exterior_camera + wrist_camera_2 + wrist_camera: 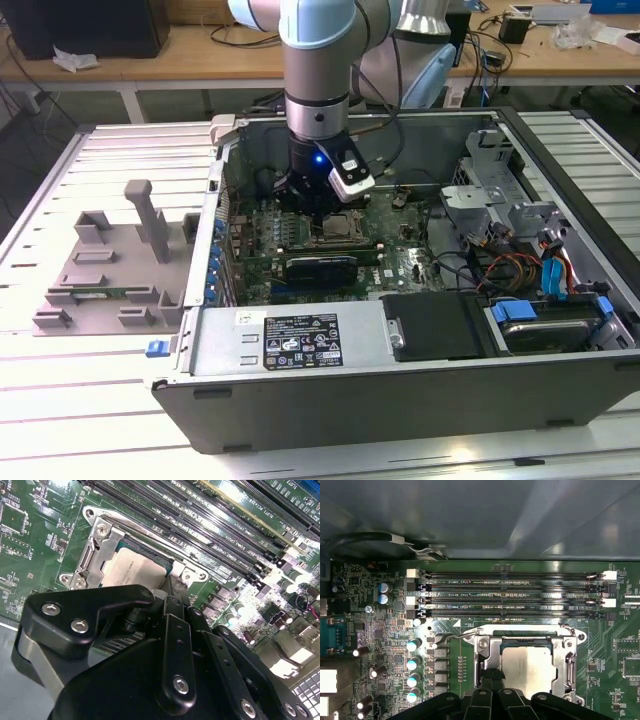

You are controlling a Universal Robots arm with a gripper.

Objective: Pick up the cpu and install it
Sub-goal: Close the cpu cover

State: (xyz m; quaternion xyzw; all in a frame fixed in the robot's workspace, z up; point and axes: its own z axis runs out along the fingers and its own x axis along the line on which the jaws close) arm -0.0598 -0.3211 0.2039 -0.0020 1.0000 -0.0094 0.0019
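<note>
The arm reaches down into the open computer case (400,372) standing on the slatted surface (100,410), and the gripper (326,214) hangs just over the socket area of the green motherboard (405,248). In both wrist views the cpu (527,666) (131,571) lies flat inside the metal socket frame (568,661), silver top up, beside the row of memory slots (510,593). It looks seated and not carried, so I judge the work to be at the placing stage of the install, with the pick-up done. The gripper (172,591) sits right at the chip's near edge, against or just above the frame. It is together, but whether it touches the chip I cannot tell. The frame's lid appears to be down, with the chip showing through its window. Any move from here calls for a clean vertical path and no sideways drag
</note>
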